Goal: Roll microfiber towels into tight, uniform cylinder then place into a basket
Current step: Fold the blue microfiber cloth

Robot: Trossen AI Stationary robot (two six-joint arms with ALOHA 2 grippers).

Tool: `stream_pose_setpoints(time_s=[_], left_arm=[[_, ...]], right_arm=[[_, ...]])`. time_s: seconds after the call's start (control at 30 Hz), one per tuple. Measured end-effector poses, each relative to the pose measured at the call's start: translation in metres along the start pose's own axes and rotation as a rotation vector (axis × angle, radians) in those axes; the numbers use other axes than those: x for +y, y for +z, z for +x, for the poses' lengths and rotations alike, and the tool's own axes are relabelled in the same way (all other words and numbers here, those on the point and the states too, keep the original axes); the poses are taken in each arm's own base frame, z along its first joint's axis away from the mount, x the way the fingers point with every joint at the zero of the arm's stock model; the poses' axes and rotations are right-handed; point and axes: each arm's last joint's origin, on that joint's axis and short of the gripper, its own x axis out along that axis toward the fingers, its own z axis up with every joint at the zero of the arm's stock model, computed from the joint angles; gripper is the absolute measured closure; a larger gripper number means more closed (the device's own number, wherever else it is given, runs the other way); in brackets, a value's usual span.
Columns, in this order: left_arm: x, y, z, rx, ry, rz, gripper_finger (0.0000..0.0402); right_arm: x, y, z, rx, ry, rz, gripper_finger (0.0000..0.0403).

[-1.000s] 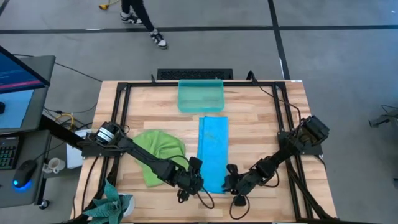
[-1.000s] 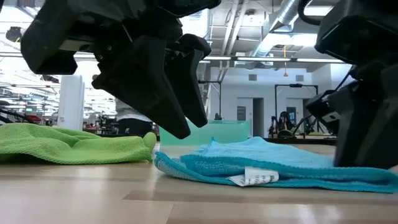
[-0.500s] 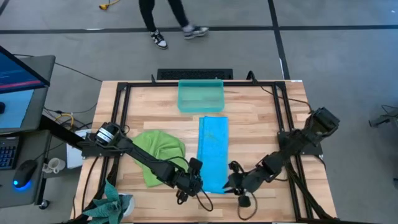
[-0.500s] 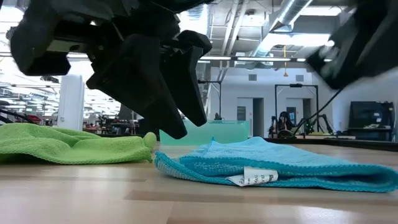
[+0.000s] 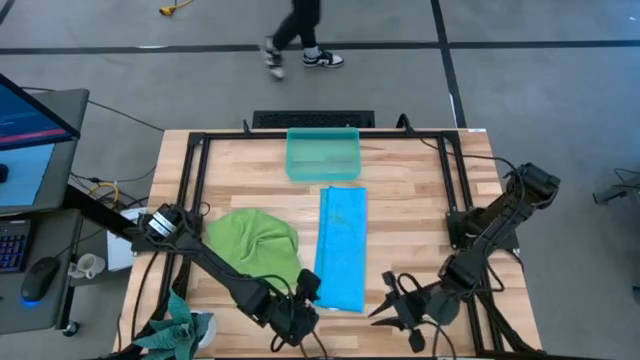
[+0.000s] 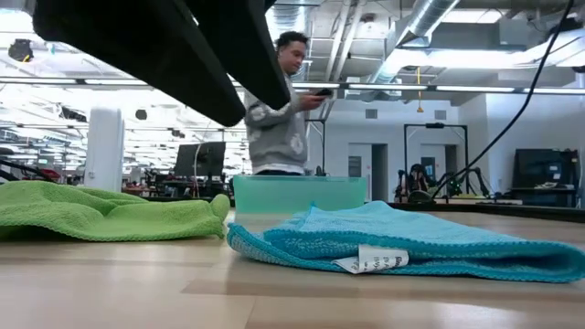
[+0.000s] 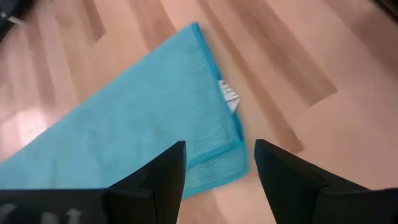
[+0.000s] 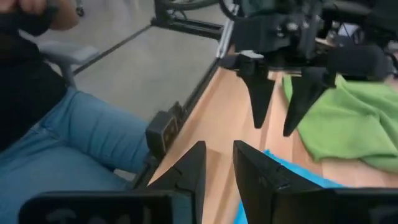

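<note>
Since the earlier frame both tools have backed off the towel's near end.

High view: left tool (image 5: 300, 312) and right tool (image 5: 392, 305) flank the flat blue towel (image 5: 341, 248); basket (image 5: 322, 153) beyond, green towel (image 5: 262, 245) beside.

Left wrist view: fingers (image 7: 166, 171) spread, empty.

Right wrist view: fingers (image 8: 193, 165) part-open, empty.

Pinch both near corners evenly and roll straight.

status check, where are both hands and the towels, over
Left hand open, empty, off blue towel near corner. Right hand empty, off its other corner. Blue towel flat, unrolled; green towel bunched. Basket empty.
</note>
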Motion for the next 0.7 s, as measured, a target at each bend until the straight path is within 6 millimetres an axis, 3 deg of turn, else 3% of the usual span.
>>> stream_pose_setpoints(time_s=[0.2, 0.5, 0.7], left_arm=[[0.001, -0.012, 0.009, 0.037, -0.026, -0.067, 0.0217], [0.004, -0.018, 0.022, -0.03, -0.091, -0.082, 0.0217], [0.009, -0.017, 0.028, -0.045, -0.124, -0.076, 0.0217]], right_arm=[[-0.004, -0.013, 0.003, 0.118, -0.036, 0.023, 0.0301], [-0.005, -0.053, 0.039, 0.264, -0.083, 0.009, 0.0301], [-0.01, -0.061, 0.055, 0.246, -0.104, 0.043, 0.0301]])
